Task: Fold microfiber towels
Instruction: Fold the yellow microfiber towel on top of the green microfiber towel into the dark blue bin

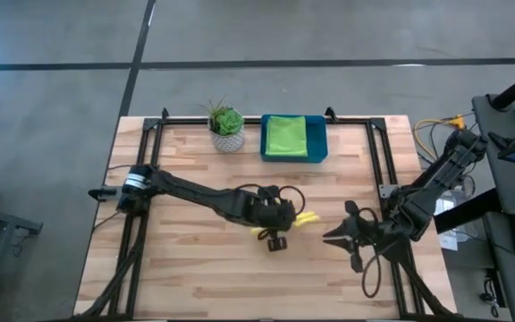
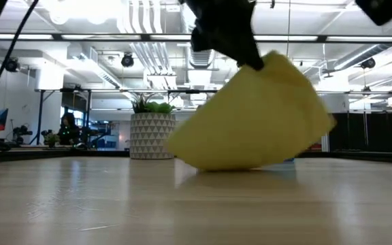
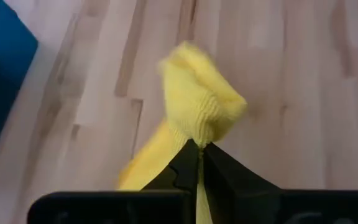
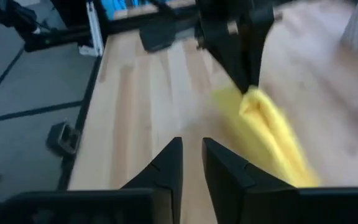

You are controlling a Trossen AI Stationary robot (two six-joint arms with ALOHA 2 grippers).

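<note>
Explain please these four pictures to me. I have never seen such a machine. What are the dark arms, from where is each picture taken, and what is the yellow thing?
The machine is a robot with two dark arms at a wooden table. One picture looks straight down from above, one looks level across the table top, and two come from small cameras on the wrists. The left hand is shut on a yellow towel and holds one part of it up; the lower part touches the table. The right hand waits beside it, holding nothing, its fingers a little apart. At the far edge stand a potted plant and a blue tray with a green towel in it.
</note>
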